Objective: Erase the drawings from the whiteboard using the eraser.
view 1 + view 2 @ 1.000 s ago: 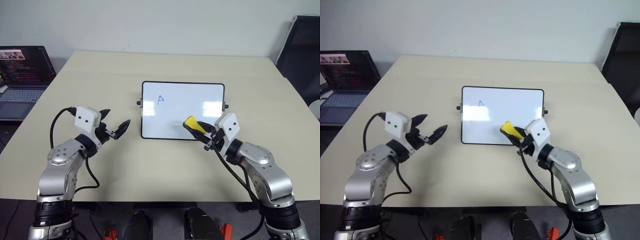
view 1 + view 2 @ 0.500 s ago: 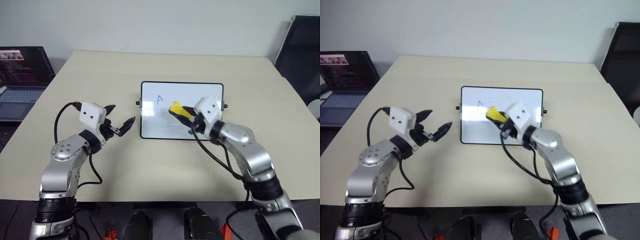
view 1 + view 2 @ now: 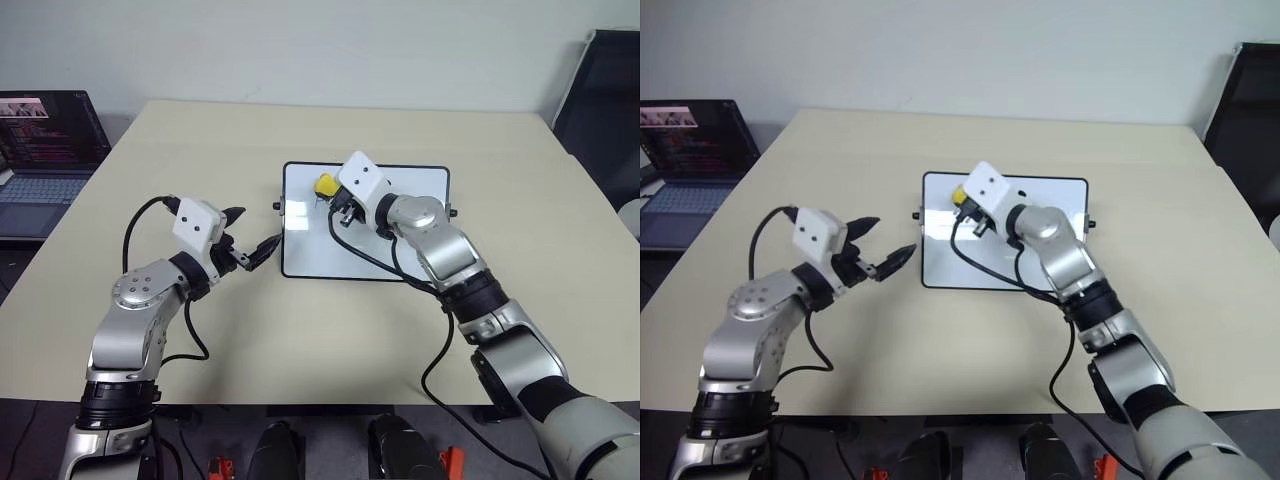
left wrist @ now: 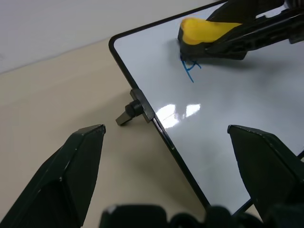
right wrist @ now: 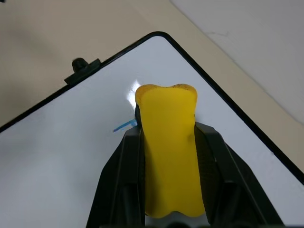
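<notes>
A: The right tool (image 5: pixel 166 142) is clamped on the small yellow block eraser with the dark underside (image 5: pixel 167 142), and it holds that eraser over the left end of the small glossy whiteboard with the thin black frame (image 3: pixel 400 235), which stands tilted near the middle of the pale beige desk (image 3: pixel 300 340).

B: And the left tool (image 3: pixel 250 250)?

A: Its two black fingers stand apart with nothing between them. It hovers just beside the board's left edge, near the small black knob (image 4: pixel 127 115) on that short side, apart from the frame.

B: Which step is this, as you judge it?

A: The wiping itself, I'd say. The eraser sits right on the faint blue marker strokes (image 4: pixel 190 70); part of them pokes out from under its edge.

B: So what does the next move call for?

A: Probably pressing the dark face flat and sweeping across those strokes, without shoving the board. The left tool looks placed to steady the frame if it slides.

B: Count things for me.

A: One whiteboard, one eraser, two tools. One patch of blue strokes shows; the rest of the board reads white apart from glare. Two knobs, one on each short side. One open dark laptop (image 3: pixel 45 150) stands beyond the desk's left edge.
</notes>
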You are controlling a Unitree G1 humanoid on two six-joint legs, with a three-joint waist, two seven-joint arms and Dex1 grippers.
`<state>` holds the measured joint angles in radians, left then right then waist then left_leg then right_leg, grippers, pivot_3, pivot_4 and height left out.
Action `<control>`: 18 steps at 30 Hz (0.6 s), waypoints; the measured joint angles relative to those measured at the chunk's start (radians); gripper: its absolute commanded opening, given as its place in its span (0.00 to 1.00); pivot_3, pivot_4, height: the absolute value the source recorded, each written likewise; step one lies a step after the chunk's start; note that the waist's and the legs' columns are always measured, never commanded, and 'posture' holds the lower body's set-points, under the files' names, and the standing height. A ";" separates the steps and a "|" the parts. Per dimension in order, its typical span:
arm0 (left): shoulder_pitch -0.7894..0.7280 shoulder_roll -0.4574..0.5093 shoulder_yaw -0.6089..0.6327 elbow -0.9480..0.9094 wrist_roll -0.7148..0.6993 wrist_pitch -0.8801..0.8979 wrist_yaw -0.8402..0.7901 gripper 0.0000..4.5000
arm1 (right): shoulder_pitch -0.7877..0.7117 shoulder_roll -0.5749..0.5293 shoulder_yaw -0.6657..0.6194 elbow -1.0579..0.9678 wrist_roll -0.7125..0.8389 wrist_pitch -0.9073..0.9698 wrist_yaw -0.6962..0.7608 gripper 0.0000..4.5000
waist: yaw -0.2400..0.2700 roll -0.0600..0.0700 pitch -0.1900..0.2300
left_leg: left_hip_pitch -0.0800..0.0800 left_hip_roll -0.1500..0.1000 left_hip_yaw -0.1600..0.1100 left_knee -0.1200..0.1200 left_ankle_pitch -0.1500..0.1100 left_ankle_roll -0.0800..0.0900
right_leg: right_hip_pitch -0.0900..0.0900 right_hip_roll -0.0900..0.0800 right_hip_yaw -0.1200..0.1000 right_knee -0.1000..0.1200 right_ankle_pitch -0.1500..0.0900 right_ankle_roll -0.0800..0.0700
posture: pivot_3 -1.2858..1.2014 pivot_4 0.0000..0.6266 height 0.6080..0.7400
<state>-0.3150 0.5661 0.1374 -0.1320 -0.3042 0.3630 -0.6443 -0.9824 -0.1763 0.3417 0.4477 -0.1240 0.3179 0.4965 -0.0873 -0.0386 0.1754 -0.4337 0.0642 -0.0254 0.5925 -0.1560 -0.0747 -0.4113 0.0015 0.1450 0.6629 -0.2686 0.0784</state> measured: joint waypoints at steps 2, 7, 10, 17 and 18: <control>0.000 -0.001 -0.004 0.000 0.002 0.000 0.000 1.00 | -0.014 0.000 0.019 0.016 -0.015 -0.009 0.025 0.24 | 0.000 0.000 0.000 | 0.000 0.000 0.000 0.000 0.000 0.000 | 0.000 0.000 0.000 0.000 0.000 0.000 | 0.52 0.24 1.00; 0.000 -0.002 -0.017 0.001 0.004 -0.002 -0.001 1.00 | -0.018 -0.012 0.080 0.015 -0.043 -0.006 0.136 0.24 | 0.000 0.000 0.000 | 0.001 0.000 0.000 0.001 0.000 0.000 | 0.000 0.000 0.000 0.002 -0.001 0.001 | 0.52 0.24 1.00; 0.001 -0.002 -0.016 0.003 0.005 -0.004 -0.001 1.00 | -0.023 -0.006 0.078 0.043 -0.061 -0.039 0.095 0.24 | 0.000 0.000 0.000 | 0.001 0.000 -0.001 0.002 0.000 0.000 | 0.001 0.000 0.000 0.002 -0.001 0.001 | 0.52 0.24 1.00; 0.000 -0.002 -0.017 0.008 0.005 -0.015 -0.002 1.00 | -0.094 -0.013 0.040 0.139 -0.092 -0.087 0.006 0.24 | 0.002 0.000 0.000 | 0.001 0.000 0.000 0.002 0.001 0.001 | 0.001 0.000 0.000 0.001 -0.001 0.000 | 0.52 0.24 1.00; 0.000 -0.002 -0.017 0.010 0.005 -0.020 -0.003 1.00 | -0.090 -0.017 0.041 0.130 -0.092 -0.084 0.029 0.24 | 0.002 0.000 0.000 | 0.001 0.000 0.000 0.002 0.001 0.001 | 0.001 0.000 0.000 0.001 0.000 0.001 | 0.52 0.24 1.00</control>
<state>-0.3149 0.5640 0.1203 -0.1220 -0.2993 0.3432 -0.6471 -1.0723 -0.1936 0.3822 0.5779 -0.2158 0.2340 0.5250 -0.0853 -0.0388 0.1752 -0.4330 0.0643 -0.0257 0.5948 -0.1551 -0.0740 -0.4101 0.0016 0.1452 0.6639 -0.2690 0.0794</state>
